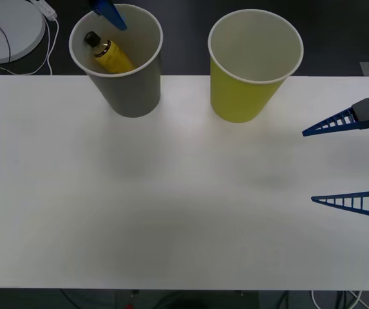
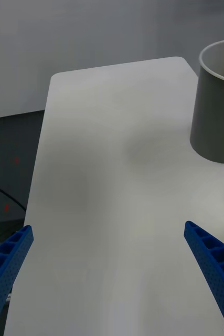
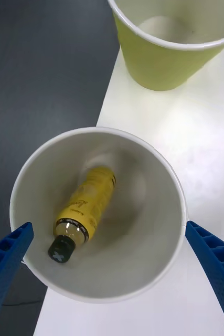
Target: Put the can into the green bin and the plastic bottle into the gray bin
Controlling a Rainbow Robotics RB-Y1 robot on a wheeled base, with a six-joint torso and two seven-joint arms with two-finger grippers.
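Left tool (image 3: pixel 109 278) hangs released over the gray bin (image 1: pixel 127 90) at upper left, where the plastic bottle (image 3: pixel 84 208) lies dropped inside, while the right tool (image 1: pixel 313 165) waits spread at right above the surface (image 1: pixel 171 206).

Quick count: two big tapered paper cups on the white table (image 1: pixel 171 212), one gray (image 1: pixel 127 90) and one yellow-green (image 1: pixel 242 96). One small yellow plastic bottle with a black screw cap (image 3: pixel 85 210), lying inside the gray cup. Two blue ribbed grippers, left (image 3: pixel 112 273) and right (image 1: pixel 310 166).
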